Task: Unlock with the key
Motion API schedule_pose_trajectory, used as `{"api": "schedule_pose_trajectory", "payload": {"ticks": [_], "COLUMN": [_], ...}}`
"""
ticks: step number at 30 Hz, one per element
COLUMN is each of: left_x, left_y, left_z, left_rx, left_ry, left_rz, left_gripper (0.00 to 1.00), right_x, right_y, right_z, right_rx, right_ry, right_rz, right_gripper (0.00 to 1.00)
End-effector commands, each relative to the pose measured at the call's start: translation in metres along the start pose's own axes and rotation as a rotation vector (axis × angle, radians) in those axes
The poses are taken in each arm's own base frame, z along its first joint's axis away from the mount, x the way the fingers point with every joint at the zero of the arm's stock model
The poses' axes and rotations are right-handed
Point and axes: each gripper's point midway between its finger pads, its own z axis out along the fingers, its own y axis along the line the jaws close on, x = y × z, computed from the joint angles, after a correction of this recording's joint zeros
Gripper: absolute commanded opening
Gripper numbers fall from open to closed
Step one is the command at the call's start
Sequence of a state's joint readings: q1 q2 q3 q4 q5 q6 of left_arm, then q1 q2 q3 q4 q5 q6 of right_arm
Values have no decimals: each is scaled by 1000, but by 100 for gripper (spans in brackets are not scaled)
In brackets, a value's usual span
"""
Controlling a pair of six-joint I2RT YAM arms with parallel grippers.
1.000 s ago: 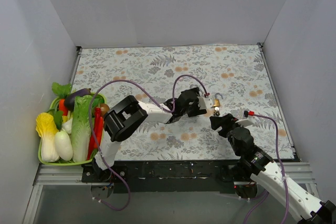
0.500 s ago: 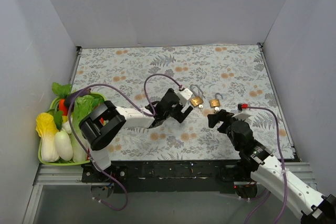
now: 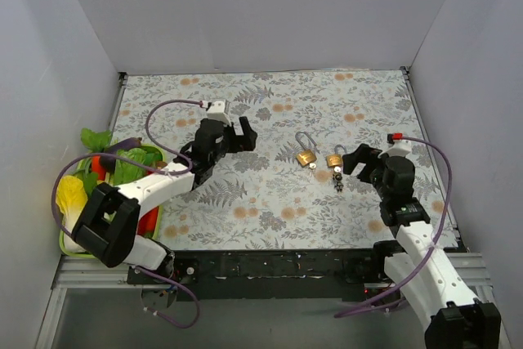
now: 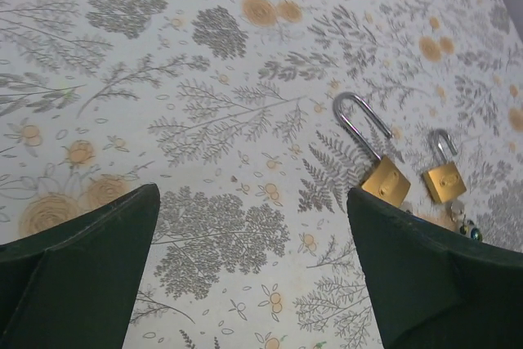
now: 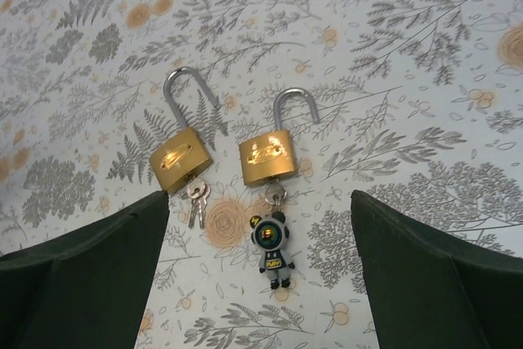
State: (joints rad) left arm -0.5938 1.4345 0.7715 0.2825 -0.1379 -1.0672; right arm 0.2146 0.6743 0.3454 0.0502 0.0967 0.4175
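Two brass padlocks (image 5: 180,157), hoops open and keys (image 5: 196,194) inserted, lie flat just beside the right gripper (image 3: 362,161), which is released and empty. The left gripper (image 3: 235,136), likewise released, hangs farther off. The padlocks are probably heavy, rigid and slippery, so grasp across the body.

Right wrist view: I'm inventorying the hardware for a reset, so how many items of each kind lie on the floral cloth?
Brass padlocks with open silver shackles: 2
Sets of small silver keys: 2
Small grey figurine key charm: 1
Total: 5
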Motion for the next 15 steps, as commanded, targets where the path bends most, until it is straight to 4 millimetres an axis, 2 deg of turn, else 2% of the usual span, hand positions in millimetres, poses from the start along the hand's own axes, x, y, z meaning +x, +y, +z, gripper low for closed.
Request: {"api": "schedule_pose_trajectory", "payload": {"ticks": [1,2,3,4,5,7,8,10,15], "left_x": [-35,-54,-62,-73,-84,-99,-107,-115,-134], "left_y": [23,24,24,25,27,28,27,27,26], "left_z": [-22,-36,-44,-53,-69,-87,-105,-121,-172], "left_rx": [-73,-82,-88,-97,-122,-136,-136,-134,-112], "left_ry": [-65,-121,-144,-178,-205,-242,-261,-289,-368], "left_rz": [-163,-175,-183,-204,-221,-253,-258,-261,-223], "left_gripper": [98,98,98,98,98,98,98,98,98], "right_x": [-39,-48,-55,-53,-64,-76,-79,-97,-118], "right_y": [6,7,5,3,5,7,7,11,18], "right_z": [-8,-10,-13,-15,-19,-25,-28,-39,-62], "right_rx": [-68,-65,-55,-45,-43,-36,-28,-25,-32], "right_ry": [-56,-74,-86,-68,-88,-109,-107,-155,-242], "right_rz": [-19,-26,-28,-35,-47,-60,-70,-81,-116], "right_gripper": [98,98,98,98,98,98,98,98,98]}}
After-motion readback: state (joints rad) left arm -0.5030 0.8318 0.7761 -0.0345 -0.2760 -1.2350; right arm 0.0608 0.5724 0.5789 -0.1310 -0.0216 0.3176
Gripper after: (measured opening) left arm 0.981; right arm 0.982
